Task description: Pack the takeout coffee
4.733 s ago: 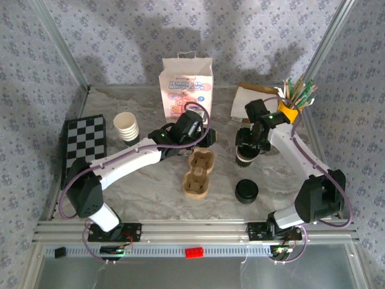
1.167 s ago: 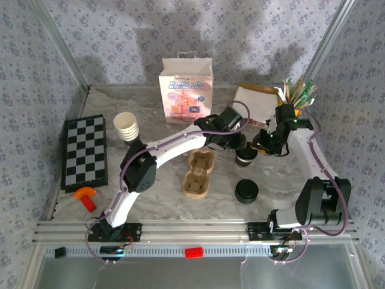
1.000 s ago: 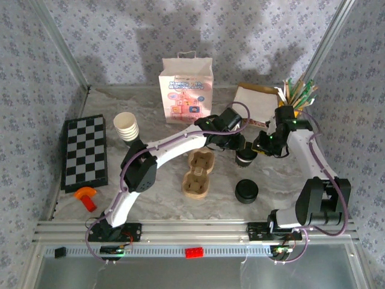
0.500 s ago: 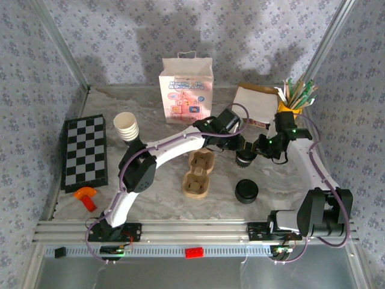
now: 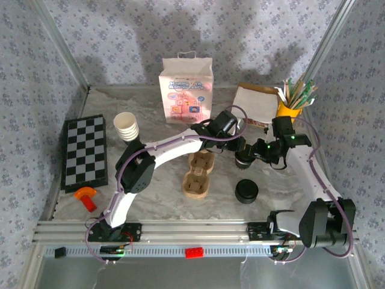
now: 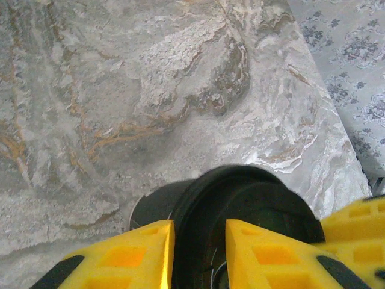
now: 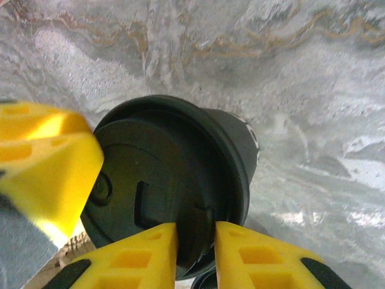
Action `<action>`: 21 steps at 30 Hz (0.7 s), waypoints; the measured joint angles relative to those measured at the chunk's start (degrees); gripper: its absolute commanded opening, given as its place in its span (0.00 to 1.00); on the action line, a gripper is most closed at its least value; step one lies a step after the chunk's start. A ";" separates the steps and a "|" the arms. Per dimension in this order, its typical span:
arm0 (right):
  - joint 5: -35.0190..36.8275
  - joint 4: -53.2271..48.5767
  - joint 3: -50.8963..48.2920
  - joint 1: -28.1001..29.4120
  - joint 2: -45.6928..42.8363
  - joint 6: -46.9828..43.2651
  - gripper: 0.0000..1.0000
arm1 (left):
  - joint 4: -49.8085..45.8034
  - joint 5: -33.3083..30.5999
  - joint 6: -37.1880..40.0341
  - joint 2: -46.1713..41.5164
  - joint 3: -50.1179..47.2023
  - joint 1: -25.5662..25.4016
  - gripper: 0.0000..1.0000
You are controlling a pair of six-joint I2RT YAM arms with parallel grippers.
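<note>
Marble-patterned tabletop (image 5: 162, 205) below us, floral walls all round. Nearest, a squat black round object (image 5: 246, 191) sits alone. Just left of it lies the brown moulded-pulp cup carrier (image 5: 198, 174), its wells bare. Mid-table, the small paper cup (image 7: 234, 141), dark-walled from here, stands upright with the flat round black plastic lid (image 7: 150, 186) on it.

On the left gripper (image 6: 198, 232) the jaws are narrow with the lid's rim in the gap; pinching or not, we cannot tell. The right gripper (image 7: 195, 232) is narrow too, over the lid's edge, same doubt. Its camera gives us the lid's sip tab; overhead, the cup is a dark round crowded between two wrists.

Farther back, a yellow pot (image 5: 287, 111) holds sticks. The white paper bag with handles (image 5: 186, 89) keeps its inside from us.
</note>
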 measured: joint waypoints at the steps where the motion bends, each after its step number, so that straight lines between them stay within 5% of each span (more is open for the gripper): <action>1: -0.55 -0.50 -0.28 0.11 -0.37 0.42 0.28 | 0.52 0.55 0.37 0.20 0.02 0.00 0.30; 21: -3.61 -7.50 0.90 0.04 -2.54 2.01 0.44 | -2.95 0.50 1.01 -0.74 0.90 0.11 0.41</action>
